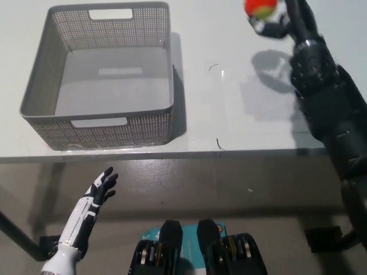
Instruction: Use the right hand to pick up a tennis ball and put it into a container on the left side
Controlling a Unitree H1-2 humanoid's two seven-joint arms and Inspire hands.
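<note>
The tennis ball (260,8), orange-red with a yellow-green patch, is at the top edge of the head view, raised well above the table. My black right hand (279,16) is shut on it, and the forearm runs down the right side of the picture. Their shadow falls on the white table (241,120) below. At the left stands the grey mesh basket (34,91), with nothing inside. My white left hand (98,192) rests low at the lower left, below the table's front edge, fingers apart and holding nothing.
The table's front edge (183,153) crosses the picture just below the basket. A few small dark marks (220,143) lie on the tabletop between the basket and my right arm.
</note>
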